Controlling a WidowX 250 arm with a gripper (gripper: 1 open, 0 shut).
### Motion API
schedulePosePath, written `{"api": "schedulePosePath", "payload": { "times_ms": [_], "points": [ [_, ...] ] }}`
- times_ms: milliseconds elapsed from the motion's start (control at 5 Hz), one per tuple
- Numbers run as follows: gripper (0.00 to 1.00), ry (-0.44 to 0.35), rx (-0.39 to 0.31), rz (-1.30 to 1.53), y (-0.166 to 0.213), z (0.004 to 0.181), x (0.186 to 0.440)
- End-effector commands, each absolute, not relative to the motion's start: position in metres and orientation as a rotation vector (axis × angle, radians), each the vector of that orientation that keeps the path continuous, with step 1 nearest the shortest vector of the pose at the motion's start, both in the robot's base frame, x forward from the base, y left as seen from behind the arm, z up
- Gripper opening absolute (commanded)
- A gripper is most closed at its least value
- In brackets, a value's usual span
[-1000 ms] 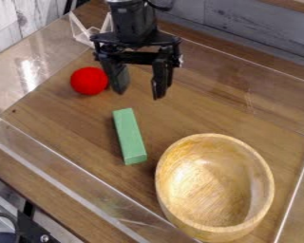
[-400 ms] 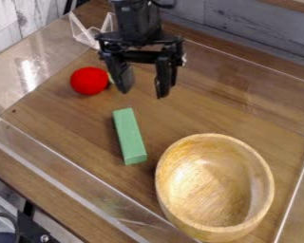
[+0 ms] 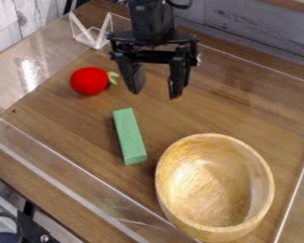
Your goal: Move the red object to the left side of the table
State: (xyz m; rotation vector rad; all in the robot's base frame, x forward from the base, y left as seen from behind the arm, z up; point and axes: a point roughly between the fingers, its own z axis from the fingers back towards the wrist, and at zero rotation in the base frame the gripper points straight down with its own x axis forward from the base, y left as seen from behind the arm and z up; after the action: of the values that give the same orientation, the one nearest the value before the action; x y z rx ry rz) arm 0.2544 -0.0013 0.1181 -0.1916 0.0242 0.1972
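Observation:
The red object [image 3: 88,81] is a small round red toy fruit lying on the wood-grain table [image 3: 231,109] near its left side. My black gripper [image 3: 156,85] hangs over the table just right of it, pointing almost straight down. Its fingers stand wide apart with nothing between them, and the left fingertip [image 3: 137,86] is a short gap away from the fruit, not touching it.
A green rectangular block [image 3: 129,136] lies in front of the gripper near the table's middle. A large wooden bowl [image 3: 216,186] sits at the front right. Low clear acrylic walls [image 3: 66,195] border the table.
The gripper has drifted a little to the right, away from the red object, staying open. The fruit, block and bowl have not moved.

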Motion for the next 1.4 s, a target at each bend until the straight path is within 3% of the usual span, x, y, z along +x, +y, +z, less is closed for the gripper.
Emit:
{"api": "schedulePosePath", "payload": {
  "times_ms": [0,400,800,1200],
  "points": [
    [1.0,-0.031,-0.165,0.223,0.0,0.131,0.249],
    [1.0,-0.097,-0.146,0.279,0.02,0.114,0.251],
    [1.0,-0.155,-0.111,0.249,0.026,0.147,0.269],
    [1.0,-0.114,-0.124,0.34,0.018,0.112,0.253]
  ]
}}
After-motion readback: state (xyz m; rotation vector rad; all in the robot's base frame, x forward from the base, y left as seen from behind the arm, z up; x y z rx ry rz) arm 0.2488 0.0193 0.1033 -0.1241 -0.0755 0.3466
